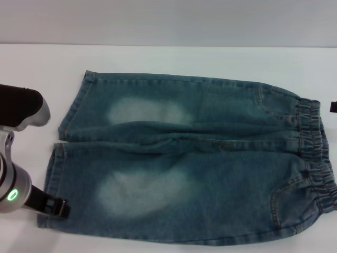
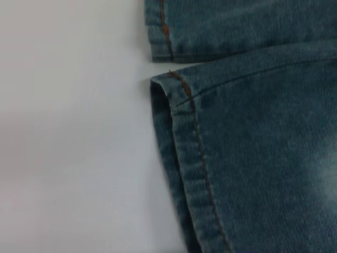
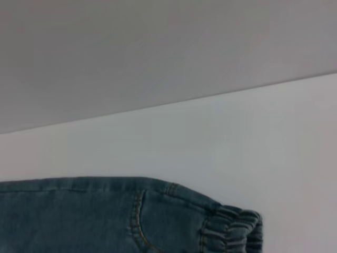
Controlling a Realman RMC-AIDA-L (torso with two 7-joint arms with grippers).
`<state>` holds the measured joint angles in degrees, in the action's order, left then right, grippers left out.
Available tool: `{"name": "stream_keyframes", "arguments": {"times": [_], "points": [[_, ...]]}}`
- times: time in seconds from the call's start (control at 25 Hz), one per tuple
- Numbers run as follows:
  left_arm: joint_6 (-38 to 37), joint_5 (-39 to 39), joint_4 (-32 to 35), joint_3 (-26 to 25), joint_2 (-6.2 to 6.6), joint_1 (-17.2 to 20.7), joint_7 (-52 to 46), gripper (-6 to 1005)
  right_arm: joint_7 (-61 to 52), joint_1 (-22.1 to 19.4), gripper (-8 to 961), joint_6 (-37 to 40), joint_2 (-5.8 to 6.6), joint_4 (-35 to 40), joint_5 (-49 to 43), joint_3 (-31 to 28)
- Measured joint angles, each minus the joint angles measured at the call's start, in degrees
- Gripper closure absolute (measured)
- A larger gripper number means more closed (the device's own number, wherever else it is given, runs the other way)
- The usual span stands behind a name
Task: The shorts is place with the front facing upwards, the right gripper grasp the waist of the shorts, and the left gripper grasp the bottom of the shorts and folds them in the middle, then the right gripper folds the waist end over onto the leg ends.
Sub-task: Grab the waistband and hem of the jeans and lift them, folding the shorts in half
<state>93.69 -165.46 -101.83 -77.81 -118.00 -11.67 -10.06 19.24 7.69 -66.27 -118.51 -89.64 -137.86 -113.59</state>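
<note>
Blue denim shorts (image 1: 195, 158) lie flat and front up on the white table (image 1: 158, 58), with pale faded patches on both legs. The elastic waist (image 1: 313, 153) is at the right and the two leg hems (image 1: 58, 158) are at the left. My left gripper (image 1: 57, 206) is low at the bottom-left corner of the near leg. The left wrist view shows the near hem (image 2: 192, 174) and the far hem (image 2: 160, 31) close up. A black tip of my right gripper (image 1: 333, 107) shows beside the waist's far corner. The right wrist view shows that waist corner (image 3: 231, 226).
The left arm's silver and black body (image 1: 16, 153) stands over the table at the left edge. A grey wall (image 1: 168, 21) rises behind the table's far edge. Bare white tabletop surrounds the shorts at the far side and left.
</note>
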Motion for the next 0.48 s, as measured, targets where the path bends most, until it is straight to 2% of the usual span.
{"name": "stream_keyframes", "arguments": {"times": [0.08, 0.2, 0.4, 0.48], "points": [[0.65, 0.00, -0.10, -0.04, -0.01, -0.13, 0.15, 298, 0.12, -0.04, 187, -0.28, -0.10, 0.07, 0.00, -0.25], [1.76, -0.01, -0.38, -0.11, 0.04, -0.42, 0.11, 540, 0.17, -0.08, 188, -0.58, -0.15, 0.08, 0.03, -0.71], [2.21, -0.03, -0.47, -0.15, 0.11, -0.42, 0.27, 778, 0.19, -0.14, 190, -0.62, -0.21, 0.08, 0.48, -0.80], [2.34, -0.04, -0.68, -0.15, 0.12, -0.43, 0.38, 839, 0.19, -0.17, 191, -0.63, -0.22, 0.11, 0.75, -0.82]]}}
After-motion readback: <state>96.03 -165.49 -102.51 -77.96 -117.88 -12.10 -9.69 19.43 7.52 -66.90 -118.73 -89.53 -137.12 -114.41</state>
